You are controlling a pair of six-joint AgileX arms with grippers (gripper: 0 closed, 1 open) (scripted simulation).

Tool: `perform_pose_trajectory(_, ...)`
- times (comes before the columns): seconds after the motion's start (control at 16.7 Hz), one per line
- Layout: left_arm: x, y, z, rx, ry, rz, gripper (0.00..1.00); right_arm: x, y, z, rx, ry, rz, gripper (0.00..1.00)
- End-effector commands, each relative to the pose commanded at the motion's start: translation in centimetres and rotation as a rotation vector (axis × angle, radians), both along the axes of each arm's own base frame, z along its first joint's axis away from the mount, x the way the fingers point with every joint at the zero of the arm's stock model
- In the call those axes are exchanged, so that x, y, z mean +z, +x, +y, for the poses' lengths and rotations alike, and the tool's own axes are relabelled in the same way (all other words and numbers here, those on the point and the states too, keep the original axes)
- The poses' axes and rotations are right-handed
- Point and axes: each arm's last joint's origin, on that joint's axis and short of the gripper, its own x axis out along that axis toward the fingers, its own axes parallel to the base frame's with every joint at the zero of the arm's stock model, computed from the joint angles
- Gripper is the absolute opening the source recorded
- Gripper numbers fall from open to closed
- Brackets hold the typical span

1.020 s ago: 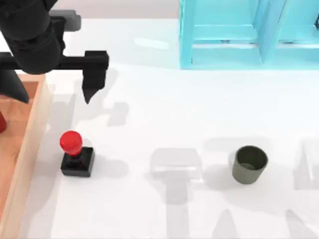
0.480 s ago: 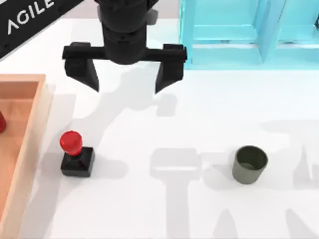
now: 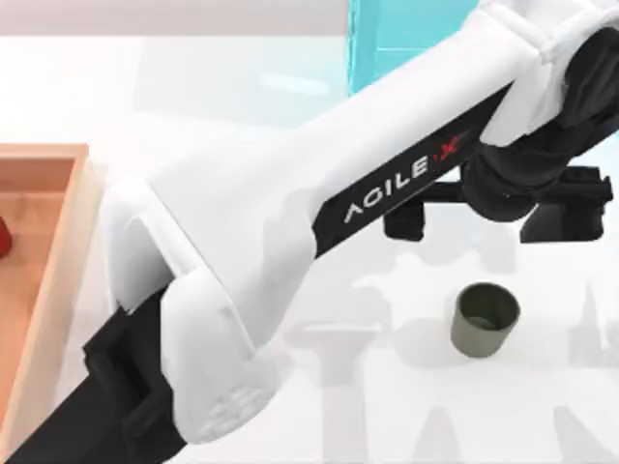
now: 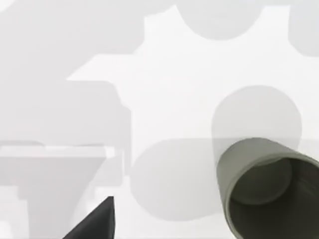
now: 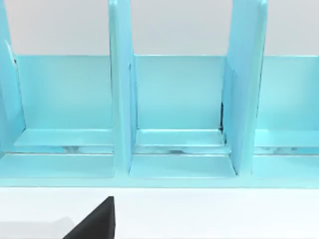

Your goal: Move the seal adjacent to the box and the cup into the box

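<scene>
Left hand (image 3: 496,224) (fingers spread) hovers beyond cup (image 3: 484,318).

White left arm (image 3: 290,222) — black "AGILE·X" band, black gripper (image 3: 493,215).

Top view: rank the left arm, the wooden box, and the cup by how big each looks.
1. left arm, close to the camera, so it looms
2. box, cut off by the picture's edge
3. cup

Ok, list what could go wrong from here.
1. The left gripper hangs open just beyond the cup, not centred over it; descending now could clip the rim and tip it.
2. The left arm stretches across the table away from the box; carrying the cup back could sweep anything beneath it.
</scene>
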Motion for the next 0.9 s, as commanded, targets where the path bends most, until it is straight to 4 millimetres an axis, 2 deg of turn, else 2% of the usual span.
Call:
perform_pose_trajectory(0.18,-2.1,-3.3,-3.6,-0.001,-0.02,-0.036,1.0,0.0,0.0,0.0,0.0,0.0,0.0,1.0)
perform_pose_trajectory(0.3,-2.9,-4.6,-4.7,-0.002,-0.025,-0.047,1.0,0.0,0.0,0.0,0.0,0.0,0.0,1.0)
perform_pose_trajectory(0.66,-3.1,-4.6,-4.8,0.0,-0.024,-0.046,1.0,0.0,0.0,0.0,0.0,0.0,0.0,1.0)
perform_pose_trajectory(0.9,-5.3,-4.0,-5.3,-0.001,-0.016,-0.044,1.0,0.0,0.0,0.0,0.0,0.0,0.0,1.0)
